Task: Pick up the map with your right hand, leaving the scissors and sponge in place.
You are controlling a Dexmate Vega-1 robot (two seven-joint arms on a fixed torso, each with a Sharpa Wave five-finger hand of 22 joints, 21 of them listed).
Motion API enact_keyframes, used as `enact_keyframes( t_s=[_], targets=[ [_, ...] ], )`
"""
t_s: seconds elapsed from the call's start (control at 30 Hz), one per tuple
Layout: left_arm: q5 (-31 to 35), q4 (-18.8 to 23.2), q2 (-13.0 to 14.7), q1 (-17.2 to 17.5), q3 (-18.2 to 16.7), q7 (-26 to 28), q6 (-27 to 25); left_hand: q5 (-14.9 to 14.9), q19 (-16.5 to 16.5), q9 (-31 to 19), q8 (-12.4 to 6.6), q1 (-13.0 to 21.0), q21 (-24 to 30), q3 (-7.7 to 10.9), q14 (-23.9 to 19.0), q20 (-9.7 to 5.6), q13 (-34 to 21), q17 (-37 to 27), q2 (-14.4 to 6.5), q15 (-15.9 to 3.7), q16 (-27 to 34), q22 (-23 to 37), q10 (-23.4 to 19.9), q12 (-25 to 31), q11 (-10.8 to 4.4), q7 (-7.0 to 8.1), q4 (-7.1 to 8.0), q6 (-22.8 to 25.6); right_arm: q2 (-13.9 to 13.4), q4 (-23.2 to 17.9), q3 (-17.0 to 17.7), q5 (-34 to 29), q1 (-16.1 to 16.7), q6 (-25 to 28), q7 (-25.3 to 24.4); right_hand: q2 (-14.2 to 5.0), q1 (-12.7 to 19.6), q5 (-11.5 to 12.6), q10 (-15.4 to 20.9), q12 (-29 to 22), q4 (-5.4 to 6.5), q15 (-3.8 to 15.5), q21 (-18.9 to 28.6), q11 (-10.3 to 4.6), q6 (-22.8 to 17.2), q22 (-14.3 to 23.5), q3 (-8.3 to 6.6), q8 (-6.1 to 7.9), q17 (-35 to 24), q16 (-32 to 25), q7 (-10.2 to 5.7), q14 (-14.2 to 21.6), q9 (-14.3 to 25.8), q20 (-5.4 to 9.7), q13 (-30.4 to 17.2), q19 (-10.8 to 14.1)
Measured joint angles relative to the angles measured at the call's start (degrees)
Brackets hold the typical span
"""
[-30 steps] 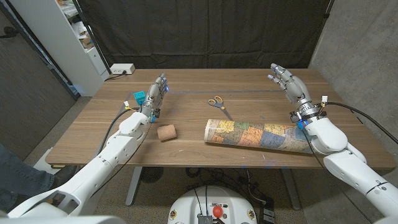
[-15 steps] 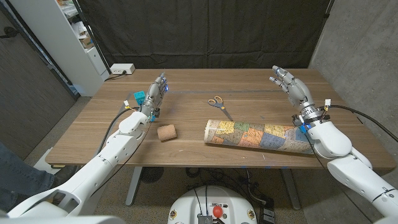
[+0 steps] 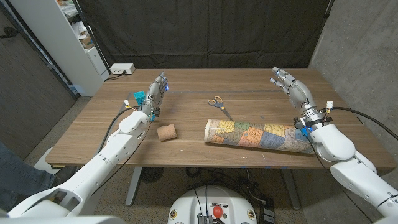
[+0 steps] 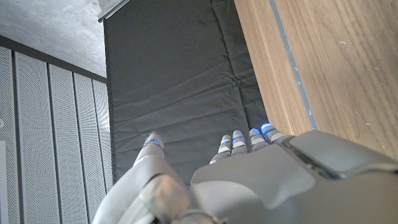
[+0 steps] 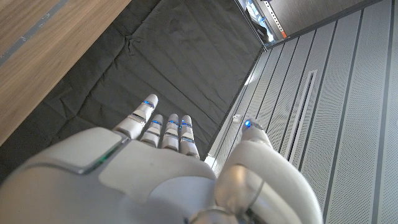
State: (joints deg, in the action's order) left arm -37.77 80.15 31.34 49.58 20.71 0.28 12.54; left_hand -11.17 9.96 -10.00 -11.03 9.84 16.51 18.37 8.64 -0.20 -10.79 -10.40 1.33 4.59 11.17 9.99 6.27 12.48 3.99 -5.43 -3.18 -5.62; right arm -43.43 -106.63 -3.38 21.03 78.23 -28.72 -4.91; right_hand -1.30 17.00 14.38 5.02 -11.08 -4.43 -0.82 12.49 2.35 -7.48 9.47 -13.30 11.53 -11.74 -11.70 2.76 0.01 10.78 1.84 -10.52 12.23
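Even, soft light; sharp focus

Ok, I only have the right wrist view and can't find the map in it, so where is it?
Observer: The map lies rolled on the table, near the front edge, beside your right forearm.
Operator: Is my hand on it?
Observer: No, the right hand is open, farther back than the map, not touching it.
Operator: What should I avoid?
Observer: The scissors lie just beyond the map's left end; the sponge sits left of it.

White power strip [image 3: 122, 69] at table's [image 3: 186, 146] far left edge; black curtain [image 3: 205, 31] behind; white shelf [image 3: 74, 37] left
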Motion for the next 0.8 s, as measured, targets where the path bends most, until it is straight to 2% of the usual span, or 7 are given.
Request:
enact_keyframes(
  t_s=[0.8],
  targets=[
    [0.3,-1.0,-0.1,-1.0,0.6,-1.1,0.3,0.0,0.0,0.0,0.00,0.0,-0.7,0.01,-0.3,0.00,0.0,0.0,0.0,0.28,0.0,0.0,-0.1,0.0,0.11,0.12,0.01,0.1,-0.1,-2.8,2.5,-2.6,3.1,1.3,0.3,-0.30,0.3,0.0,0.0,0.0,-0.23,0.00,-0.2,0.00,0.0,0.0,-0.24,0.00,0.0,0.0,0.00,0.0,0.0,0.00,0.0,0.0]
  ],
)
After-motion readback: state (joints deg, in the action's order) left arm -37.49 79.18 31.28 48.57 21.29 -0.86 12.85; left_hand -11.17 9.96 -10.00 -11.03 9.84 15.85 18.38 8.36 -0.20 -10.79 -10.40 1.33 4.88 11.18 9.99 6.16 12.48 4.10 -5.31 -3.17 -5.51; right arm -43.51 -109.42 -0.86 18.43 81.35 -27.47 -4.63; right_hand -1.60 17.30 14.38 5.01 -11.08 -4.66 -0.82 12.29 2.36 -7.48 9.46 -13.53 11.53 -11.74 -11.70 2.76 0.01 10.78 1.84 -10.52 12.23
